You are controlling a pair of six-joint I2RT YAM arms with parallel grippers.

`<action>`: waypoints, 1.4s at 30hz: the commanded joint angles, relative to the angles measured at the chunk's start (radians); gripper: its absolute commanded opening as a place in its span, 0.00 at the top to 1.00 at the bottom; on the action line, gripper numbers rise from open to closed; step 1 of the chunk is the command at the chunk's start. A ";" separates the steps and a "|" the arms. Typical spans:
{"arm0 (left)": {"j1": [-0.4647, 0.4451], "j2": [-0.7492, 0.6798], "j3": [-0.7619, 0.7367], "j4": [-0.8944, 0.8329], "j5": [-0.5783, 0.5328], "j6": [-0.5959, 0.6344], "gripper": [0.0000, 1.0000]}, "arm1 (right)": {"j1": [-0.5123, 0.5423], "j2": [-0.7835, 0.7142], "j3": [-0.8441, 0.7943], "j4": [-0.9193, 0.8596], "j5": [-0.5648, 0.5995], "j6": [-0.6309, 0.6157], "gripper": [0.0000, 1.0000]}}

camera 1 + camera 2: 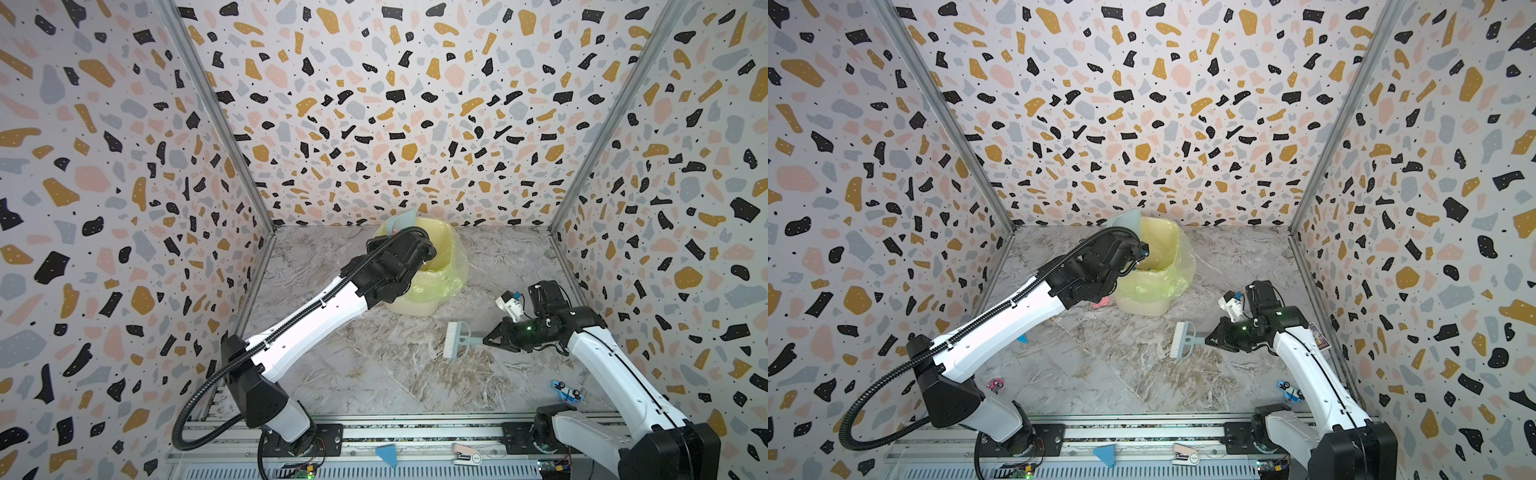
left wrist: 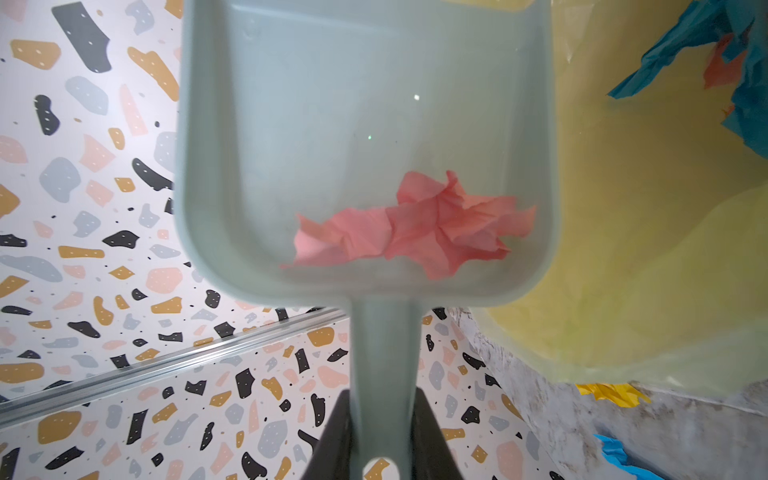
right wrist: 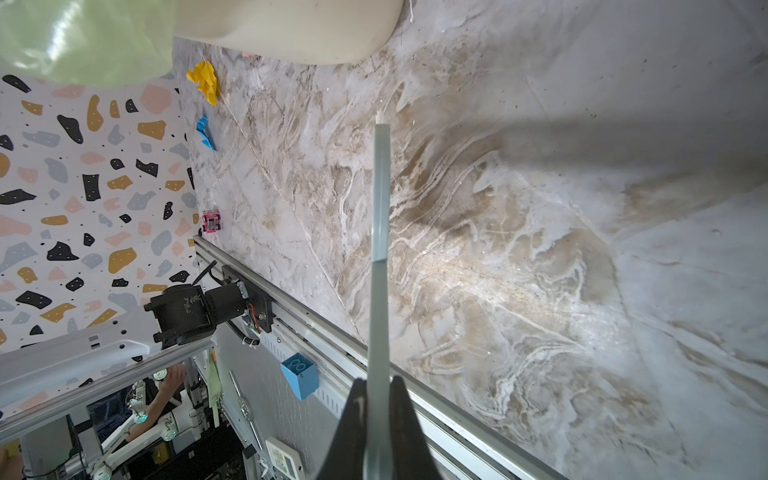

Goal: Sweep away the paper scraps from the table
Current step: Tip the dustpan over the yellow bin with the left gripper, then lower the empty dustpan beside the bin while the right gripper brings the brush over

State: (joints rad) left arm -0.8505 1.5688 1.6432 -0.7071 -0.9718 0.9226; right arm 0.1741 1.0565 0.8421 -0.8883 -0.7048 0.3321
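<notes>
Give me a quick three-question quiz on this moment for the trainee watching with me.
1. True or false: the dustpan in the left hand is empty.
2. What does the right hand hold? A) brush B) sponge C) nothing
3. Is the table clear of paper scraps yet?
Key: 1. False: pink scraps lie in it. 2. A. 3. No: a yellow scrap and a blue scrap lie on it near the bin.
</notes>
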 commanded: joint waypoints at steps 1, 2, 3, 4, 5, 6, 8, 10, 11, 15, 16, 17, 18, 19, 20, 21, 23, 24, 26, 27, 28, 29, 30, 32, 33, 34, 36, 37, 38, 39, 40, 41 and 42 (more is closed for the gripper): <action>-0.019 -0.014 -0.036 0.065 -0.020 0.133 1.00 | -0.003 -0.034 -0.008 -0.012 -0.017 -0.001 1.00; -0.022 -0.016 -0.047 0.081 -0.025 0.153 1.00 | -0.003 -0.036 -0.010 -0.011 -0.019 -0.003 1.00; -0.027 -0.016 -0.058 0.093 -0.033 0.173 1.00 | -0.004 -0.036 -0.011 -0.011 -0.021 -0.004 1.00; -0.028 -0.017 -0.068 0.109 -0.041 0.190 1.00 | -0.004 -0.036 -0.012 -0.012 -0.021 -0.006 1.00; -0.028 -0.018 -0.074 0.119 -0.048 0.204 1.00 | -0.004 -0.036 -0.011 -0.011 -0.022 -0.005 1.00; -0.030 -0.021 -0.085 0.137 -0.052 0.223 1.00 | -0.004 -0.036 -0.011 -0.010 -0.025 -0.005 1.00; -0.038 -0.031 -0.109 0.162 -0.054 0.263 1.00 | -0.003 -0.036 -0.008 -0.009 -0.027 -0.008 1.00; -0.041 -0.042 -0.127 0.190 -0.059 0.291 1.00 | -0.004 -0.039 -0.009 -0.006 -0.028 -0.005 1.00; -0.041 -0.043 -0.128 0.191 -0.060 0.294 1.00 | -0.003 -0.039 -0.011 -0.005 -0.029 -0.006 1.00; -0.042 -0.045 -0.131 0.202 -0.072 0.300 1.00 | -0.003 -0.045 -0.018 0.002 -0.034 0.002 1.00; -0.041 -0.046 -0.132 0.204 -0.074 0.299 1.00 | -0.002 -0.046 -0.018 0.002 -0.035 0.001 1.00; -0.041 -0.047 -0.131 0.204 -0.074 0.296 1.00 | -0.002 -0.047 -0.017 0.002 -0.035 0.002 1.00; -0.041 -0.046 -0.128 0.206 -0.072 0.293 1.00 | -0.003 -0.048 -0.017 0.002 -0.035 0.003 1.00; -0.041 -0.046 -0.124 0.203 -0.071 0.287 1.00 | -0.003 -0.051 -0.018 0.001 -0.035 0.005 1.00; -0.041 -0.047 -0.119 0.203 -0.070 0.279 1.00 | -0.003 -0.052 -0.018 0.001 -0.034 0.005 1.00; -0.041 -0.047 -0.113 0.202 -0.069 0.267 1.00 | -0.004 -0.056 -0.020 0.002 -0.033 0.007 1.00; -0.041 -0.047 -0.089 0.181 -0.059 0.221 1.00 | -0.003 -0.061 -0.024 0.005 -0.033 0.013 1.00; -0.041 -0.049 -0.077 0.170 -0.055 0.189 1.00 | -0.004 -0.064 -0.026 0.005 -0.033 0.016 1.00; -0.041 -0.058 -0.056 0.144 -0.040 0.127 1.00 | 0.001 -0.071 -0.026 0.011 -0.033 0.025 1.00; -0.041 -0.066 -0.055 0.140 -0.034 0.097 1.00 | 0.008 -0.076 -0.028 0.015 -0.034 0.035 1.00; -0.041 -0.077 -0.054 0.134 -0.028 0.064 1.00 | 0.019 -0.081 -0.029 0.024 -0.032 0.049 1.00; -0.041 -0.084 -0.050 0.116 -0.017 0.028 1.00 | 0.033 -0.086 -0.032 0.036 -0.030 0.065 1.00; -0.042 -0.091 -0.043 0.098 -0.005 -0.021 1.00 | 0.059 -0.090 -0.036 0.052 -0.021 0.087 1.00; -0.041 -0.112 -0.042 0.069 0.016 -0.112 1.00 | 0.124 -0.101 -0.049 0.097 -0.001 0.144 1.00; -0.042 -0.128 -0.052 0.067 0.024 -0.161 1.00 | 0.165 -0.109 -0.058 0.132 0.010 0.182 1.00; -0.041 -0.146 -0.065 0.067 0.032 -0.213 1.00 | 0.208 -0.114 -0.069 0.169 0.020 0.222 1.00; -0.039 -0.195 -0.100 0.069 0.065 -0.315 1.00 | 0.290 -0.129 -0.093 0.250 0.042 0.303 1.00; -0.040 -0.225 -0.125 0.078 0.083 -0.366 1.00 | 0.330 -0.134 -0.104 0.292 0.058 0.342 1.00; -0.039 -0.251 -0.147 0.082 0.102 -0.414 1.00 | 0.372 -0.139 -0.111 0.327 0.074 0.374 1.00; -0.039 -0.280 -0.175 0.080 0.138 -0.469 1.00 | 0.414 -0.143 -0.120 0.370 0.099 0.408 1.00; -0.037 -0.311 -0.200 0.084 0.152 -0.512 1.00 | 0.445 -0.145 -0.131 0.406 0.118 0.441 1.00; -0.036 -0.341 -0.232 0.087 0.163 -0.562 1.00 | 0.485 -0.146 -0.145 0.454 0.139 0.475 1.00; -0.034 -0.370 -0.261 0.081 0.182 -0.607 1.00 | 0.519 -0.145 -0.159 0.504 0.157 0.506 1.00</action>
State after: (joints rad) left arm -0.8875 1.2572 1.4380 -0.6281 -0.8627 0.5312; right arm 0.6273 0.9295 0.7040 -0.5602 -0.6228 0.6937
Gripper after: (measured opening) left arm 0.206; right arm 0.106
